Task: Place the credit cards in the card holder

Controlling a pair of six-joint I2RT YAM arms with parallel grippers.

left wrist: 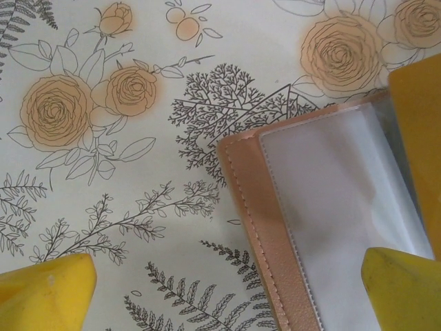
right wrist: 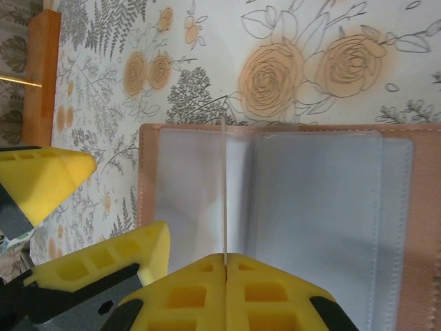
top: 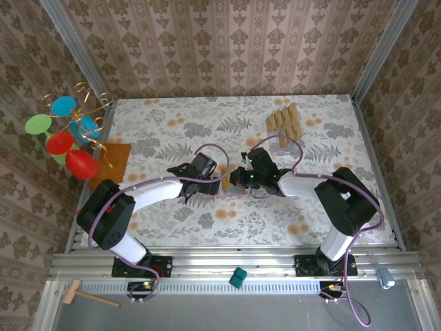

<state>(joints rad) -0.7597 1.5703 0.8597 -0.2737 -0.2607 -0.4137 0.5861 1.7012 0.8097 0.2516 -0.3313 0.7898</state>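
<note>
The card holder [right wrist: 317, 207] lies open on the table, grey lining up, and shows between the two grippers in the top view [top: 226, 181]. My right gripper [right wrist: 225, 265] is shut on one credit card [right wrist: 224, 186], seen edge-on, standing upright over the lining near the fold. My left gripper [left wrist: 227, 296] is open, its fingers straddling the holder's left edge [left wrist: 255, 227]: one fingertip [left wrist: 403, 289] is over the lining, the other [left wrist: 45, 293] over the tablecloth. Several more credit cards [top: 284, 123] lie in a row at the back right. In the top view the left gripper [top: 209, 181] and right gripper [top: 242, 178] nearly meet.
An orange-brown mat [top: 114, 162] lies at the table's left edge beside a wire stand with coloured discs [top: 69, 134]. The floral tablecloth [top: 207, 124] stretches behind the grippers. Metal rails edge the table on the right [top: 375, 165].
</note>
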